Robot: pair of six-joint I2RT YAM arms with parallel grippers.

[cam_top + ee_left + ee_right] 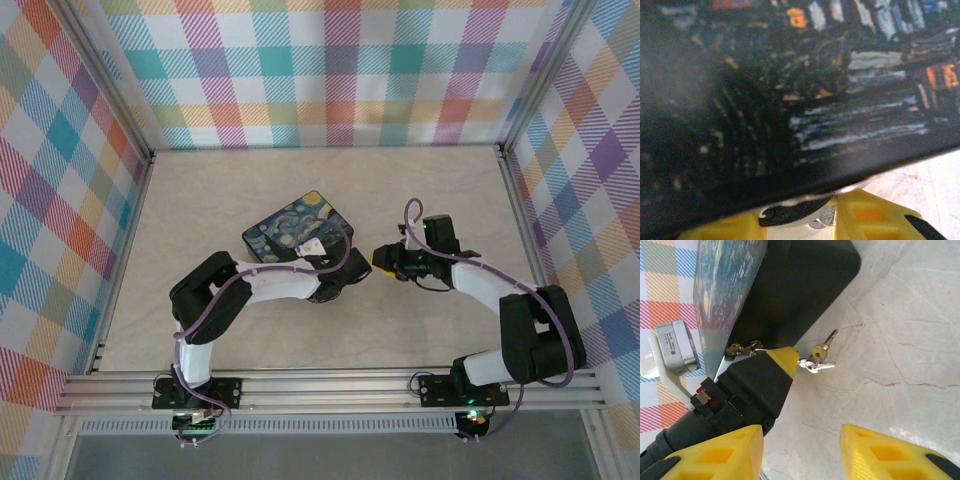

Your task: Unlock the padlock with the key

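Thin silvery key [826, 342] on a ring is seen on the veined marble-look table [900, 330] at 4 o'clock of the glossy swirl-painted rectangular tin [295, 228], right at the yellow-tipped left gripper [797, 222], whose grip cannot be told; the right gripper [800, 450] is spread apart.

Bright, even top view; left wrist view dark and blurred
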